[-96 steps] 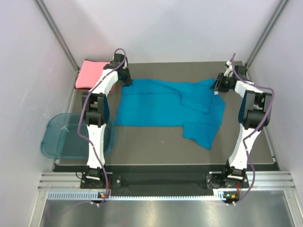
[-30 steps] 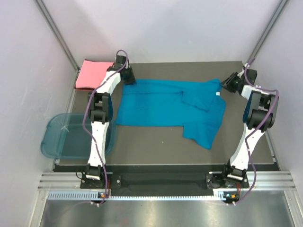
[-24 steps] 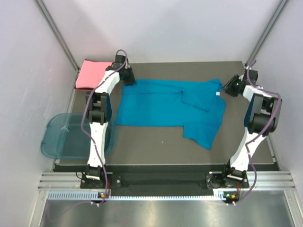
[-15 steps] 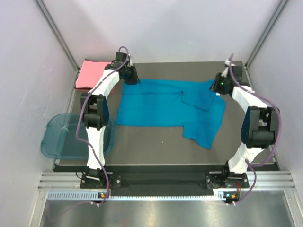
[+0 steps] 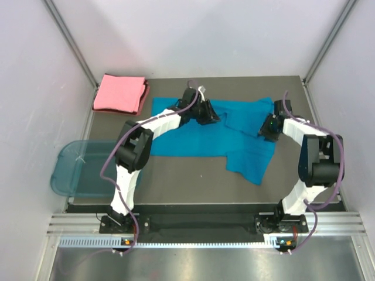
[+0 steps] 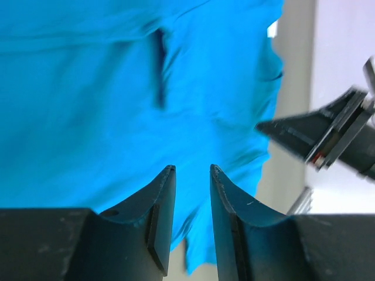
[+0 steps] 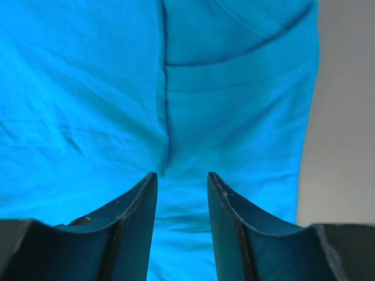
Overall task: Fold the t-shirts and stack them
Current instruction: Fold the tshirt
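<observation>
The teal-blue t-shirt [image 5: 193,140] lies spread across the dark mat [image 5: 187,178], with one part hanging toward the front right. A salmon-pink t-shirt [image 5: 120,92] sits folded at the back left corner. My left gripper [image 5: 210,112] reaches over the teal shirt's back middle; in the left wrist view it [image 6: 192,171] is open above the cloth [image 6: 88,88], holding nothing. My right gripper [image 5: 266,130] hovers over the shirt's right side; in the right wrist view it [image 7: 181,177] stands open above a sleeve seam [image 7: 167,117], empty.
A translucent blue plastic tub [image 5: 76,170] sits over the mat's left edge. White walls and metal posts enclose the back and sides. The right arm [image 6: 328,134] shows at the right of the left wrist view.
My left gripper swung right from the shirt's back left corner to over its middle. My right gripper came in from the back right edge over the shirt, its jaws spreading wider.
</observation>
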Controlling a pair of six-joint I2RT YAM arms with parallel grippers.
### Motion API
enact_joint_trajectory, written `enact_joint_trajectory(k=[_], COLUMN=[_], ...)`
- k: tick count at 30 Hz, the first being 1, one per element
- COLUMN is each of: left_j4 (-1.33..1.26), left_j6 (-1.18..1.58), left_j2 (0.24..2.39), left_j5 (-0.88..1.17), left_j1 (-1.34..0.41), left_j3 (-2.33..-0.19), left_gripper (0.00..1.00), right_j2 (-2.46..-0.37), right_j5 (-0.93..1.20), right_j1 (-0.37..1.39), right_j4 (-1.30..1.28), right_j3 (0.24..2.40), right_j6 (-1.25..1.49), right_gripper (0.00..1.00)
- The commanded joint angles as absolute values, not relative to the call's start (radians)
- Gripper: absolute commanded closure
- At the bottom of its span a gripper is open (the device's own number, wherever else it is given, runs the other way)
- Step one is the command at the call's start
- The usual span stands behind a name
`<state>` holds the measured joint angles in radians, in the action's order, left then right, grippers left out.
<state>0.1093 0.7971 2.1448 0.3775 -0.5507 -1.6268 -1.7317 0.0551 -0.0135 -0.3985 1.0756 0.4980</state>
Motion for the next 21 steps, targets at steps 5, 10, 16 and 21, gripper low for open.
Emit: enact_joint_trajectory(k=[5, 10, 16, 21], left_j4=[-0.155, -0.195, -0.236, -0.213], left_j6=[0.927, 0.931, 0.93, 0.925], left_j2=[2.27, 2.316, 2.361, 2.384], left_j5=[0.379, 0.388, 0.425, 0.416], left_j1=[-0.572, -0.577, -0.583, -0.584], left_j3=[-1.692, -1.697, -1.73, -1.759], left_gripper=[0.62, 0.61, 0.59, 0.59], right_j2=[-1.64, -1.669, -1.686, -1.689], right_j5=[0.025, 0.017, 0.041, 0.029], right_j1=[-0.012, -0.011, -0.011, -0.008], right_j4=[-0.305, -0.281, -0.227, -0.219], right_j3=[1.009, 1.0, 0.985, 0.985], right_j6=[0.666, 0.681, 0.703, 0.709], right_gripper=[0.6, 0.6, 0.62, 0.64])
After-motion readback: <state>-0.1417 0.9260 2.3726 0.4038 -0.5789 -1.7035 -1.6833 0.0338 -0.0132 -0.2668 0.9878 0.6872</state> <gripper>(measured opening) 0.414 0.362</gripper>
